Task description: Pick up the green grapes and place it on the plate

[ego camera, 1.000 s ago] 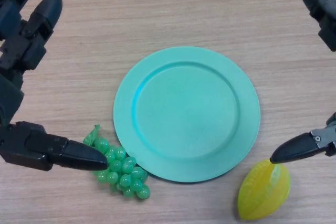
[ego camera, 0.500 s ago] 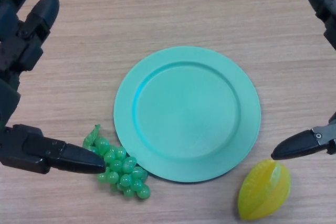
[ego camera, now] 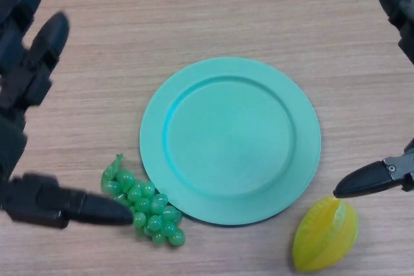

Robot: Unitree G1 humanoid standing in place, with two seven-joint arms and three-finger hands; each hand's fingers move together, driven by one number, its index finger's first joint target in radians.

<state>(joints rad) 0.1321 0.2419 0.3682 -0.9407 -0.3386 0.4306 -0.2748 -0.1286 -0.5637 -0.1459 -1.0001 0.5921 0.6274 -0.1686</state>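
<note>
Green grapes (ego camera: 145,204): small glossy cluster, leafy stub at upper left, lying on table (ego camera: 194,11) just off plate's (ego camera: 230,140) lower-left rim, not on it. Since a second ago I see left hand (ego camera: 29,127) drift slightly outward; thumb tip sits at cluster's left edge, fingers spread wide above, nothing gripped. Bunch unmoved. My read: grasp not closed yet, pick still pending. Right hand (ego camera: 388,176) idle right of plate, open, thumb tip over yellow starfruit (ego camera: 325,235) below plate's lower right.
</note>
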